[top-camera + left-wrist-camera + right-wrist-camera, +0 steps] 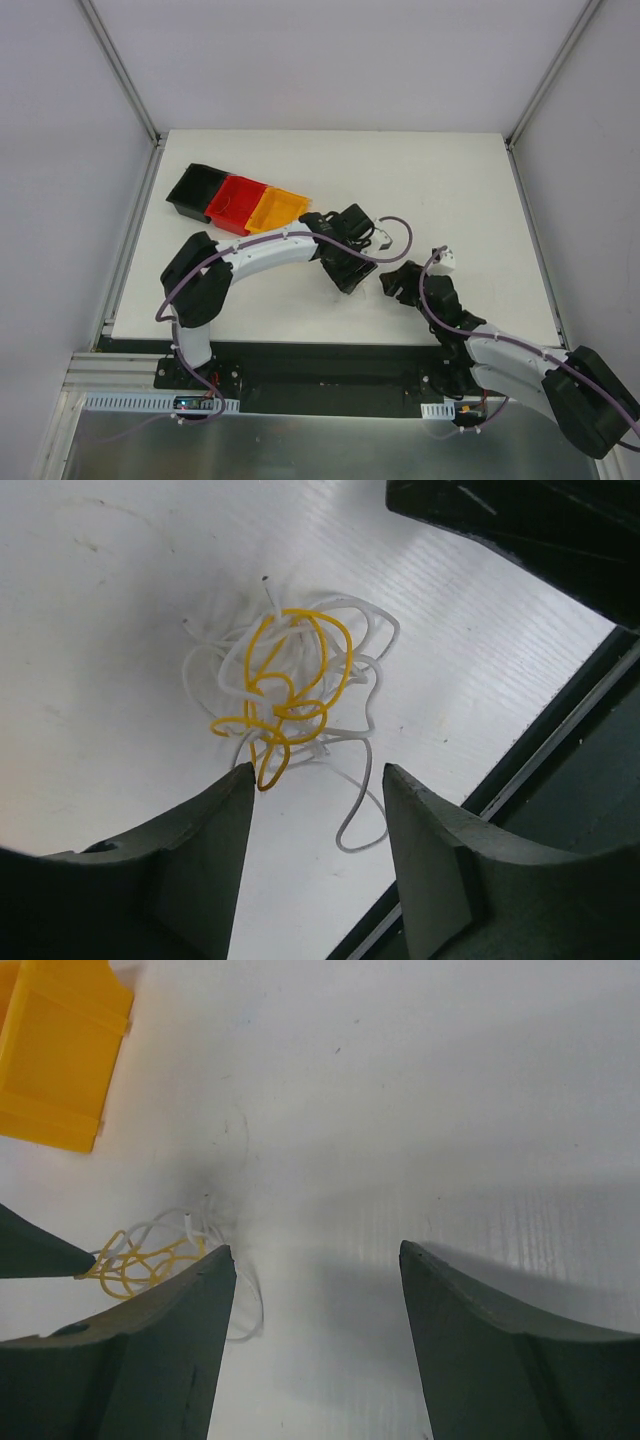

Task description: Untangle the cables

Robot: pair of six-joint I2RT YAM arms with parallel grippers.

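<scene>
Where the cables (290,685) are seen: on counter (100,630), just ahead of left end effector (318,775)
Left end effector: half open, empty
Right end effector (315,1250): spread wide, empty

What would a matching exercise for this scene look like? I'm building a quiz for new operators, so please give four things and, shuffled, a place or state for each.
Things:
1. cables
2. black bin
3. red bin
4. left gripper

Descriptions:
A. middle of the bin row
B. open, aimed at the tangle
C. yellow and white strands knotted together
D. left end of the bin row, seen from the top camera

Pairs: 1-C, 2-D, 3-A, 4-B
</scene>
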